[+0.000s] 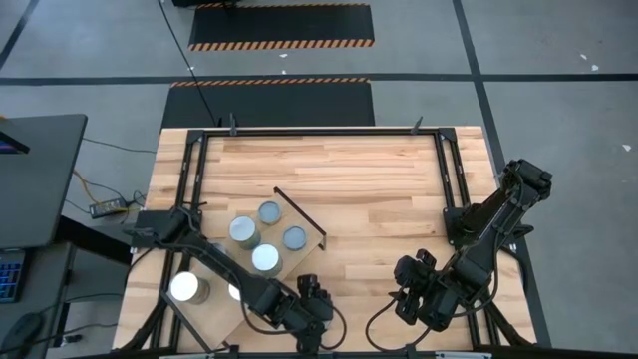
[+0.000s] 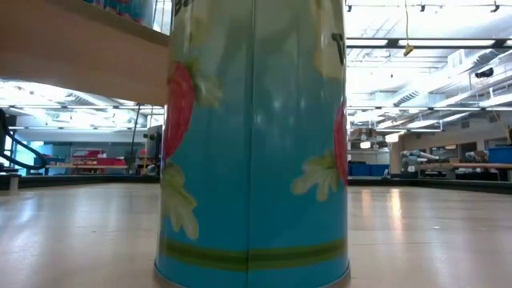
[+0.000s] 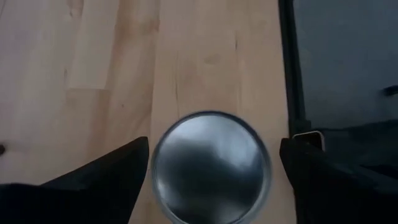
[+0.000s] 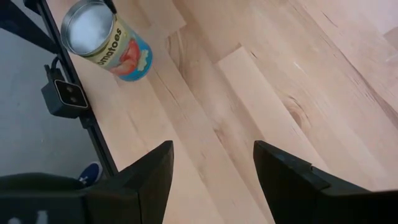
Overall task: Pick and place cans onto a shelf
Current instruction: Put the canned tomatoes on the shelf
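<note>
Cans (image 1: 257, 235): six on shelf (image 1: 311, 224); left pincer (image 3: 211, 171) open around another.

Four cans (image 1: 265, 235) stand clustered on the shelf (image 1: 301, 237) at table (image 1: 379, 179) left-centre — two more on it nearer the front-left edge, one can (image 3: 211, 167) between the left gripper's (image 3: 211, 177) fingers.

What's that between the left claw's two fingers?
A silver-topped can, standing upright between the left gripper's open fingers; the left wrist view shows gaps on both sides.
</note>
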Controlling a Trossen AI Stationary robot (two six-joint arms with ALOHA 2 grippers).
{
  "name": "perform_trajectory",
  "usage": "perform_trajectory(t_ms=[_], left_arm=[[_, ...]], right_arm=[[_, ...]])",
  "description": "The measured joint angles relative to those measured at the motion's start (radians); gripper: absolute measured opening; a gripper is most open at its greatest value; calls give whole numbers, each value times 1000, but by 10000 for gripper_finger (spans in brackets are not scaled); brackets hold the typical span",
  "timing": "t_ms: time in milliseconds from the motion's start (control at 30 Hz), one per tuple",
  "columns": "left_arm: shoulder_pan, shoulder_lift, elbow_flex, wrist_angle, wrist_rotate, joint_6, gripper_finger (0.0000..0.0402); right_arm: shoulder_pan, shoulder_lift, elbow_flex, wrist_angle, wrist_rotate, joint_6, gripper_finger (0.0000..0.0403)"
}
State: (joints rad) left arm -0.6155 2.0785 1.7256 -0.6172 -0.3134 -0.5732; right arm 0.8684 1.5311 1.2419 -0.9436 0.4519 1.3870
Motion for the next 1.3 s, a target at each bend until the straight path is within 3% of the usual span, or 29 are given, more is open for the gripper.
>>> perform_trajectory(t_ms=[833,1133,1300], left_arm=[[1,51,0,-38,-21,-14,368],[19,56,0,-23,57,-10,308],[11,30,78,-57,112,59,308]], right_arm=[[-1,0,0,1,0,1,229],[-7,4,0,24,0,1,229],[-8,6,0,29,0,0,229]])
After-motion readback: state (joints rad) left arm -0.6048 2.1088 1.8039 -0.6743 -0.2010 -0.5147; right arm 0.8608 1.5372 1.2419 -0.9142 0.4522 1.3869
